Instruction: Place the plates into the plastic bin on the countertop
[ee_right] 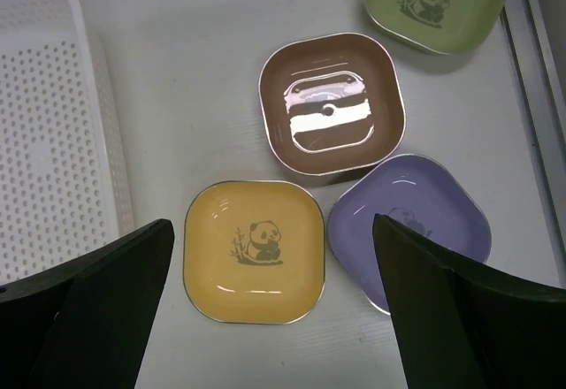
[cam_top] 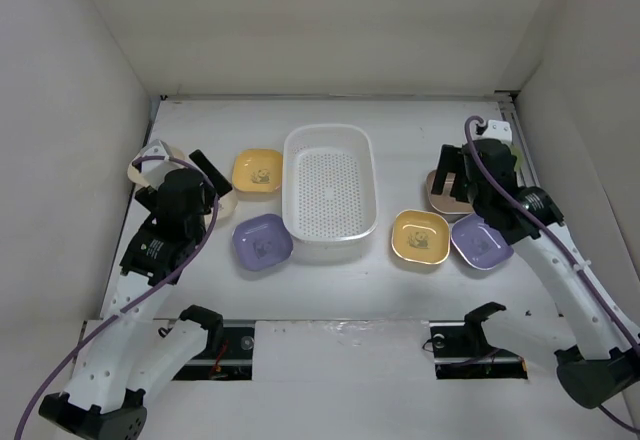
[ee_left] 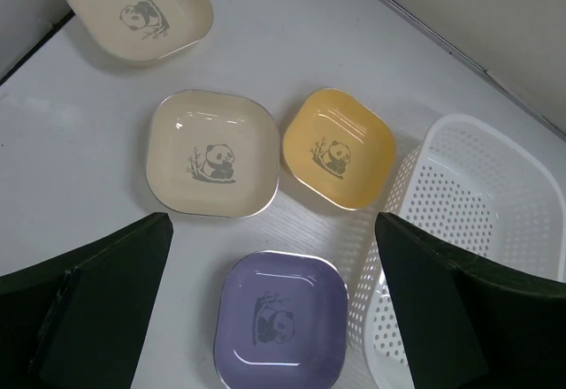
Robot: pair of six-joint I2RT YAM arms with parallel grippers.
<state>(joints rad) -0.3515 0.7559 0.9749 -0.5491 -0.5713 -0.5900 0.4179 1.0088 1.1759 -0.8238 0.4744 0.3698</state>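
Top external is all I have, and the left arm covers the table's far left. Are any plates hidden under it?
Observer: Yes, two. In the left wrist view, one cream plate sits beside the yellow plate, and a second cream plate lies farther out.
Operator: Is anything hidden behind the right wrist?
Observer: A green plate lies just beyond the brown plate.
Operator: Is either gripper holding something?
Observer: No. The left gripper and right gripper both have their fingers spread wide, with nothing between them.
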